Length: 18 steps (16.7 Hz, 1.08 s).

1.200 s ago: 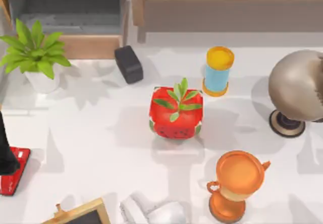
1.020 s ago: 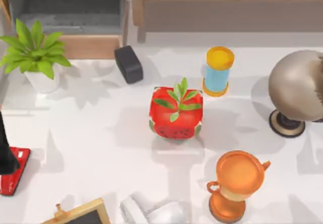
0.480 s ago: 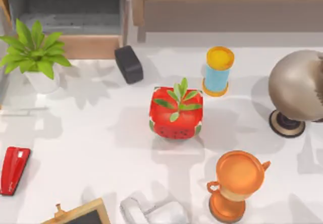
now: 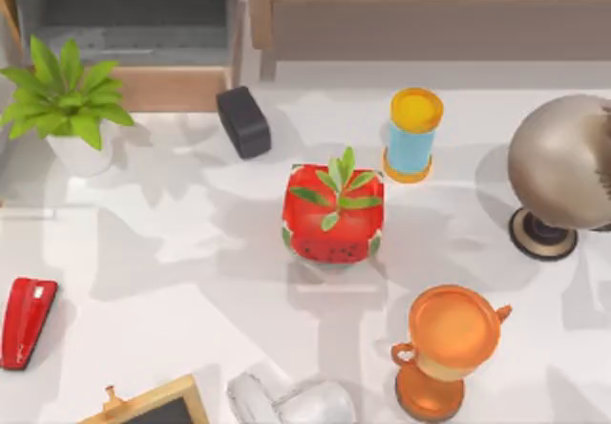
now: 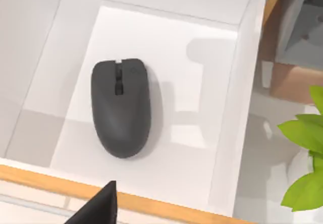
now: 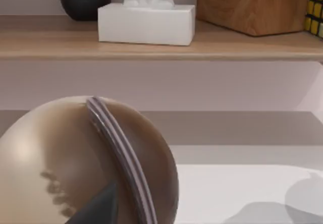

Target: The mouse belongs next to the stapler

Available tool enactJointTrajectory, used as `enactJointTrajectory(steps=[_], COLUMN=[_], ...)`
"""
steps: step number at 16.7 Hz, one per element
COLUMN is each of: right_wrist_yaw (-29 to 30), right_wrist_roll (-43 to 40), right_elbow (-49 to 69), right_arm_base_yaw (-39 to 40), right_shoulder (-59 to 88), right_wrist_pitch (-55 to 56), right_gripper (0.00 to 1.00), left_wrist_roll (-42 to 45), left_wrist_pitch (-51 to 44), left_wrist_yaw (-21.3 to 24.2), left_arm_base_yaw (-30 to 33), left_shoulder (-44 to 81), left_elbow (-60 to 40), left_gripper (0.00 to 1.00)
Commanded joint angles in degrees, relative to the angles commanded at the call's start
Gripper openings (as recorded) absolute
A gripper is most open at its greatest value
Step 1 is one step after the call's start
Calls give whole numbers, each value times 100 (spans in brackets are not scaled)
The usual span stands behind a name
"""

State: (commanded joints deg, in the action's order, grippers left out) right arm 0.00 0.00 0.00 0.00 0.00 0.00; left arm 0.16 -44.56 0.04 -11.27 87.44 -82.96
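White tabletop carries the stapler at about nine o'clock, while the mouse lies flat in a white open drawer, seen from the left wrist camera poised above it. Smooth, rigid and light, it looks slippery; pinching across its flanks seems safest. Whether either gripper is spread, I cannot tell.

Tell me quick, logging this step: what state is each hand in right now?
Left hand: above the mouse in the white drawer; open or closed cannot be told.
Right hand: by the tan globe; cannot be told.
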Motion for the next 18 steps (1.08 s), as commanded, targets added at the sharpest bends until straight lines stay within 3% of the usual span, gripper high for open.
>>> enactJointTrajectory(steps=[5,9,13,18], right_wrist_yaw=[0,0,0,0], right_wrist_roll=[0,0,0,0], right_elbow=[0,0,0,0], right_arm_base_yaw=[0,0,0,0], right_shoulder=[0,0,0,0], right_wrist_pitch=[0,0,0,0], right_gripper=[100,100,100,100], left_wrist_roll=[1,4,12,16], left_wrist_pitch=[-1494,-2420,-2982,-3090], left_wrist_yaw=[-15,-16,9,23], left_arm_base_yaw=[-458,-701,-722,-685], left_shoulder=[3175,5011,6002,6171], left_elbow=[-2919,-4624,-5587,-5764], left_gripper=[100,100,100,100])
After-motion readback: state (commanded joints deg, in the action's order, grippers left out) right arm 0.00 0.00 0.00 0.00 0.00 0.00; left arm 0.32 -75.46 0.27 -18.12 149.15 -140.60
